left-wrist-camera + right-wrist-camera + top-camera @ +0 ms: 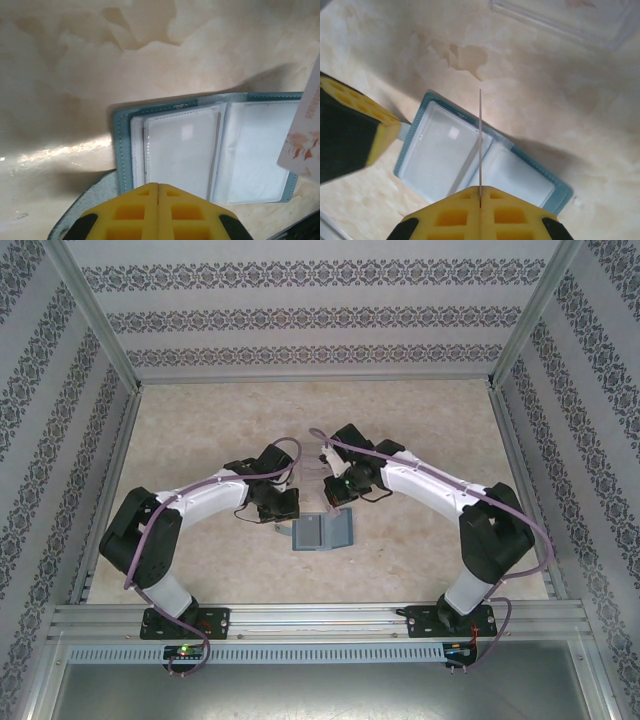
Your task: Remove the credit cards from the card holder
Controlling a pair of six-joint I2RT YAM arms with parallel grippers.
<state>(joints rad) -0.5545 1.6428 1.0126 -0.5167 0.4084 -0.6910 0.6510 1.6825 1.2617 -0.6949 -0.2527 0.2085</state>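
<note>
I grip a card (306,120) edge-on, right fingers (515,212) | card holder (445,155) open just nearward | left fingers (130,215) hover by its edge

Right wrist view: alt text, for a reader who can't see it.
The right gripper pinches a thin card, seen edge-on, above the open teal card holder on a marbled table. The left gripper's finger hovers by the holder's left edge; a clear tray lies beyond.
</note>
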